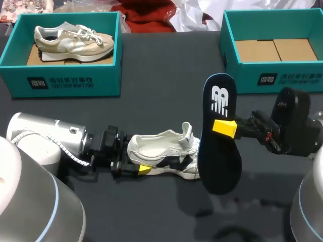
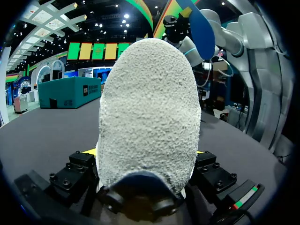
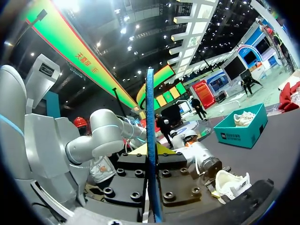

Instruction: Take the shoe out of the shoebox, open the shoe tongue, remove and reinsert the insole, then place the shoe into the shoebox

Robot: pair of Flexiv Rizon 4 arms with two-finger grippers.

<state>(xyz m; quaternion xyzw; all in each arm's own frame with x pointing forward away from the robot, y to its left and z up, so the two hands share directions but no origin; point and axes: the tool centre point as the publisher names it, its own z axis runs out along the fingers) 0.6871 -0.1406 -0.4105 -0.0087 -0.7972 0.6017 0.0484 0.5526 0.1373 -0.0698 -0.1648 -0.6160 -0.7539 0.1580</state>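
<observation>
Dark table (image 1: 151, 55) is being used as the work surface. The white shoe (image 1: 164, 154) is being held down on it, heel end between the fingers of the left gripper (image 1: 136, 169). Those fingers are being pressed against the heel from both sides and are spread to heel width. Judged purpose: the shoe is being steadied, toe pointing away from these fingers toward the other arm.

The insole (image 1: 219, 151) is being held out of the shoe, near its toe end. It is being pinched about mid-length by the right gripper (image 1: 225, 127), fingers almost together on the thin foam, which stands upright between them. Judged: removal is done and reinsertion is being set up.

Well ahead of both sets of fingers, the right shoebox (image 1: 282, 78) is being left vacant, presumably for the return. The left shoebox (image 1: 65, 80) is being occupied by a beige shoe (image 1: 73, 40).
</observation>
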